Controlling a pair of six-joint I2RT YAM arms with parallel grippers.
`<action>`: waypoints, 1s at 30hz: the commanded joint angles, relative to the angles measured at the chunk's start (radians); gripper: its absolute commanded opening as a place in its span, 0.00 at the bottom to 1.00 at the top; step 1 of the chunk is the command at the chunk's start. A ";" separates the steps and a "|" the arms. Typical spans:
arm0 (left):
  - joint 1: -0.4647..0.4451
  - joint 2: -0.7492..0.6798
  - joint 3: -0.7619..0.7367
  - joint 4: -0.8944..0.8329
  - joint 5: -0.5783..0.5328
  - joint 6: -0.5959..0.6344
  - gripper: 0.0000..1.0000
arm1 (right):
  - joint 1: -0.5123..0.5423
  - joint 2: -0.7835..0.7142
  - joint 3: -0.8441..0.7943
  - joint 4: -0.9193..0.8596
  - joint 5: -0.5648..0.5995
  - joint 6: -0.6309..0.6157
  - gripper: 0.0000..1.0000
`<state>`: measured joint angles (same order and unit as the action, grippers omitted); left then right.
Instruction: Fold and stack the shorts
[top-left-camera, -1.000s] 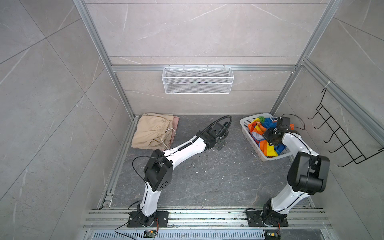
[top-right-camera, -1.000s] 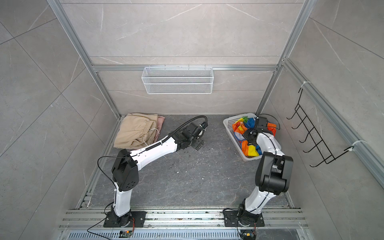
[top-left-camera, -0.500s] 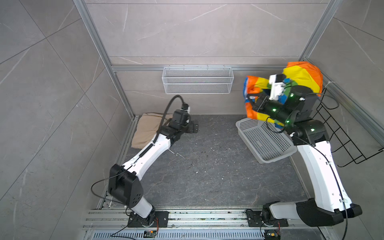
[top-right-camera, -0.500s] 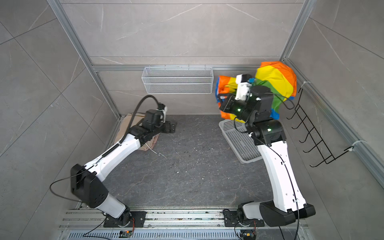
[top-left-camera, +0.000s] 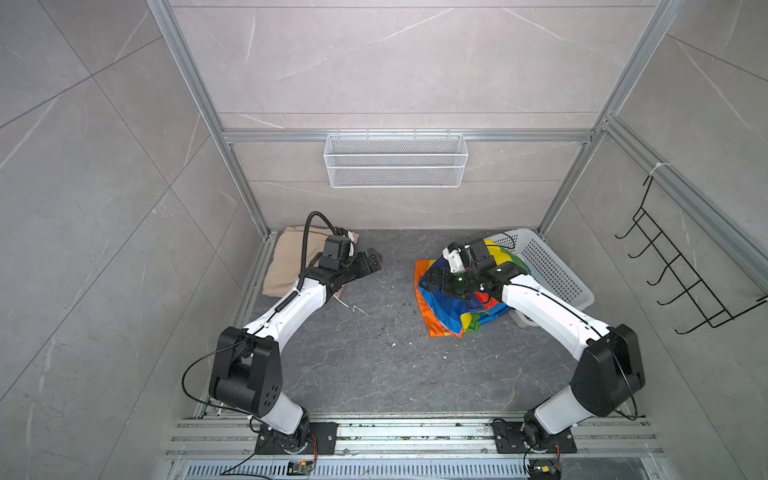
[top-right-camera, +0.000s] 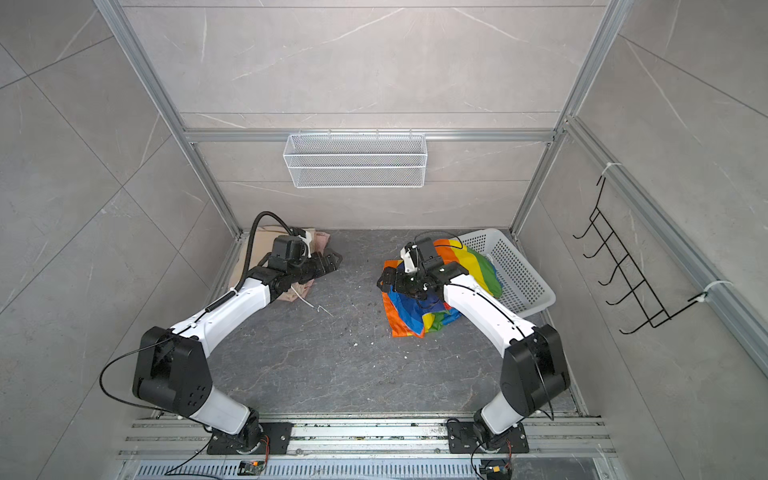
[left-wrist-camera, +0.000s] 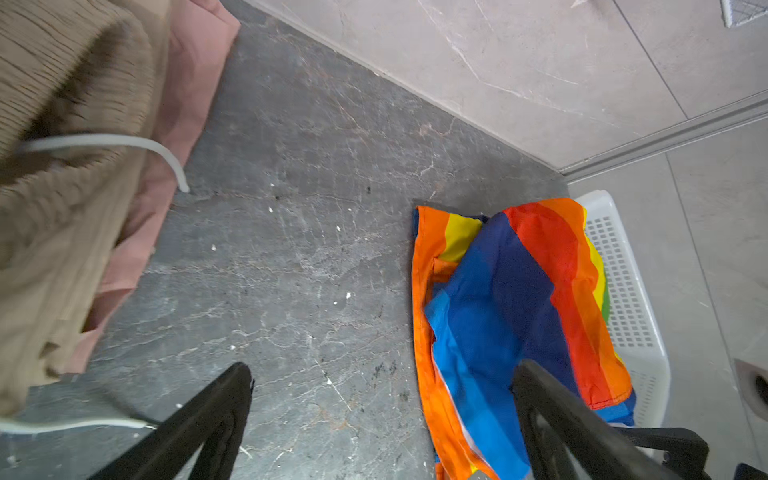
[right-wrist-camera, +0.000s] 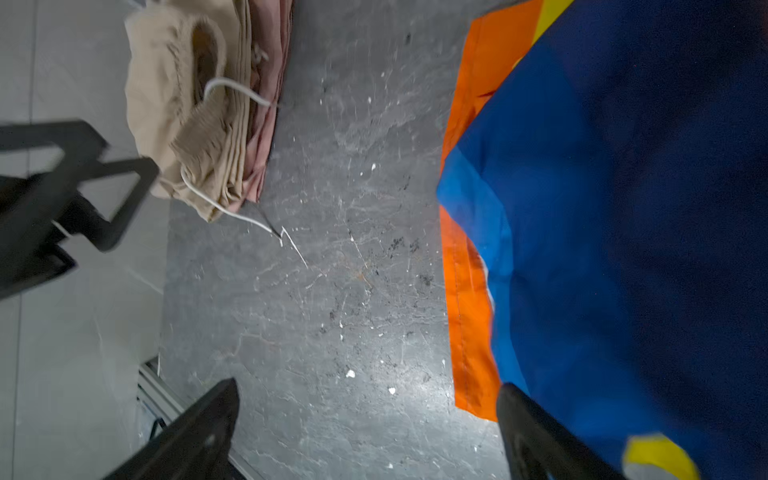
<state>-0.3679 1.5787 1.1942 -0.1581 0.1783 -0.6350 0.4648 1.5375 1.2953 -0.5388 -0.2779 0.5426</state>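
The rainbow-striped shorts (top-left-camera: 449, 309) (top-right-camera: 415, 318) lie crumpled on the dark floor beside the basket, partly draped over its near rim. My right gripper (top-left-camera: 430, 282) (right-wrist-camera: 368, 388) hovers open over their left edge; bare floor shows between its fingers. The beige shorts (top-left-camera: 286, 266) (left-wrist-camera: 62, 208) lie folded at the back left on top of the salmon-pink shorts (top-left-camera: 355, 237) (left-wrist-camera: 195, 62). My left gripper (top-left-camera: 365, 264) (left-wrist-camera: 384, 370) is open and empty, just right of that stack and pointing towards the rainbow shorts (left-wrist-camera: 498, 299) (right-wrist-camera: 602, 208).
A white perforated basket (top-left-camera: 548, 270) (top-right-camera: 519, 270) stands at the back right against the wall. A white drawstring (top-left-camera: 349, 303) trails from the stack onto the floor. A wire shelf (top-left-camera: 395, 160) hangs on the back wall, black hooks (top-left-camera: 685, 286) on the right wall.
My right arm came down from high up and laid the rainbow shorts on the floor, then opened. The left arm pulled back from the middle towards the beige stack.
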 joint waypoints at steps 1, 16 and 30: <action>-0.032 0.040 -0.002 0.072 0.066 -0.053 1.00 | -0.032 -0.114 -0.055 -0.053 0.114 -0.021 0.99; -0.248 0.174 0.082 0.074 0.073 -0.070 1.00 | -0.218 -0.093 -0.347 0.045 0.286 -0.016 0.99; -0.273 0.138 0.105 0.048 0.050 -0.045 1.00 | -0.224 -0.118 -0.145 0.023 0.250 0.003 0.00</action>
<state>-0.6392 1.7683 1.2621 -0.1200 0.2382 -0.7033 0.2417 1.5097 1.0523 -0.4786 -0.0216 0.5537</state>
